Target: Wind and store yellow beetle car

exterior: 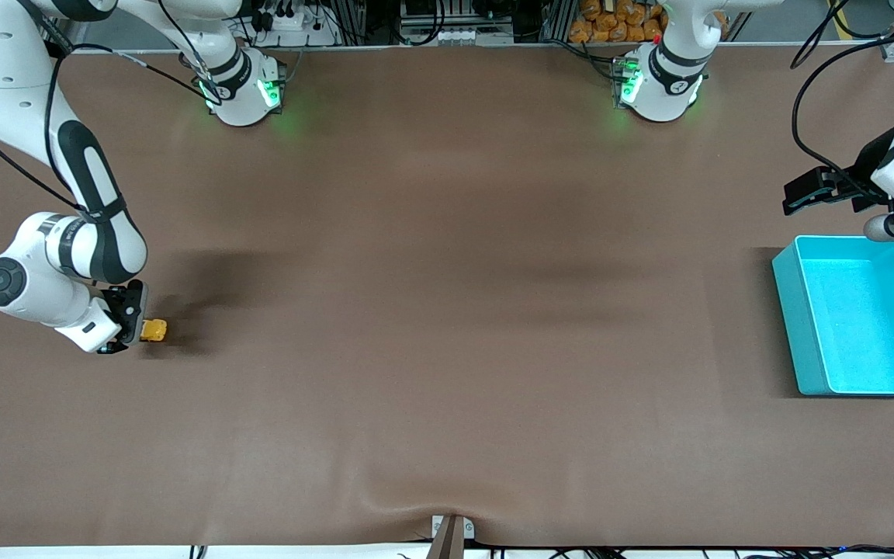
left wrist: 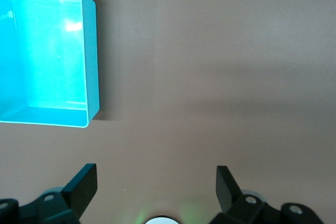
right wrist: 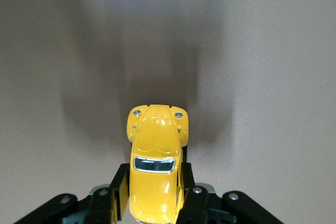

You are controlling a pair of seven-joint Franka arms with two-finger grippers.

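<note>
The yellow beetle car [exterior: 154,331] is a tiny toy with dark windows, low at the table near the right arm's end. My right gripper [exterior: 133,320] is shut on its sides; in the right wrist view the car [right wrist: 155,166] sits between the two black fingers [right wrist: 116,192], its nose pointing away from the wrist. The teal bin [exterior: 858,318] stands at the left arm's end of the table. My left gripper [exterior: 808,192] hangs open and empty above the table just beside the bin; the left wrist view shows the bin [left wrist: 90,61] and the brown table between the spread fingers [left wrist: 84,184].
The brown table cover [exterior: 447,310] stretches bare between the car and the bin. The two arm bases stand along the edge farthest from the front camera. A small metal bracket [exterior: 451,532] sits at the table's nearest edge.
</note>
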